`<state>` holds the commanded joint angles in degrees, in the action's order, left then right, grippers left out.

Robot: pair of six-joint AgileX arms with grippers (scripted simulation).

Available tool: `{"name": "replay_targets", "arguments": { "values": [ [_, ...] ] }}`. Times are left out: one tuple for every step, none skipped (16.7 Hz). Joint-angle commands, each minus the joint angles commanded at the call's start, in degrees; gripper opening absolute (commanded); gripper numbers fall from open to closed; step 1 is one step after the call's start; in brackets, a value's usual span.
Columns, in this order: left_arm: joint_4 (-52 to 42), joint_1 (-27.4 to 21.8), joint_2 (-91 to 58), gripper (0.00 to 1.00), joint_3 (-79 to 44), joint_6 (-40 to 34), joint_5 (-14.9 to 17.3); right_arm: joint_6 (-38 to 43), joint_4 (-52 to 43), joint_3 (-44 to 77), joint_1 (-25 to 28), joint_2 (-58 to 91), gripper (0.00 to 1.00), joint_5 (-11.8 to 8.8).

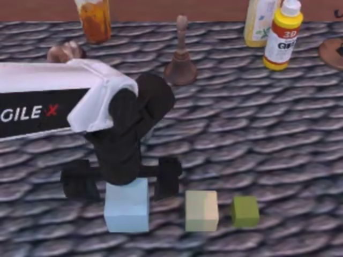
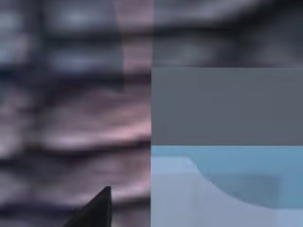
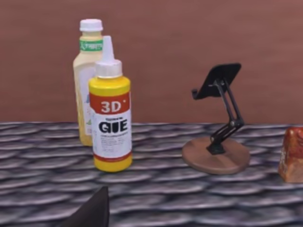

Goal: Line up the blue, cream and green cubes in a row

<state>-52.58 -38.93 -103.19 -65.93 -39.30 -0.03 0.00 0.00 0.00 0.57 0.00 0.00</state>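
Now left pincer point(image 1: 122, 184) splayed over blue cube point(image 1: 127, 206)

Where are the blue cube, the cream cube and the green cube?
blue cube point(image 1: 127, 208), top view, on its top face.
cream cube point(image 1: 201, 210), top view, on its top face.
green cube point(image 1: 245, 210), top view, on its top face.

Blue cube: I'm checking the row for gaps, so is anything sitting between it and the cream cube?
Nothing visible: only bare table separates the blue cube from the cream cube, with the green cube beyond. The left gripper straddles the blue cube from above.
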Motion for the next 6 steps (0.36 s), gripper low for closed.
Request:
{"name": "replay_targets", "arguments": {
  "values": [
    [-2.6,0.1,0.9,1.0,-1.4,0.0,0.0,0.0,0.0,0.0,0.0,0.0,1.0,0.0],
    [-5.0,0.3,1.7,1.0,-2.8,0.0,0.0,0.0,0.0,0.0,0.0,0.0,1.0,0.0],
    [-6.9,0.4,2.5,1.0,-4.0,0.0,0.0,0.0,0.0,0.0,0.0,0.0,1.0,0.0],
    [-8.2,0.5,3.2,1.0,-5.0,0.0,0.0,0.0,0.0,0.0,0.0,0.0,1.0,0.0],
    [-8.9,0.6,3.7,1.0,-5.5,0.1,0.1,0.0,0.0,0.0,0.0,0.0,1.0,0.0],
    [-9.0,0.6,3.8,1.0,-5.6,0.1,0.1,0.0,0.0,0.0,0.0,0.0,1.0,0.0]
  ]
}}
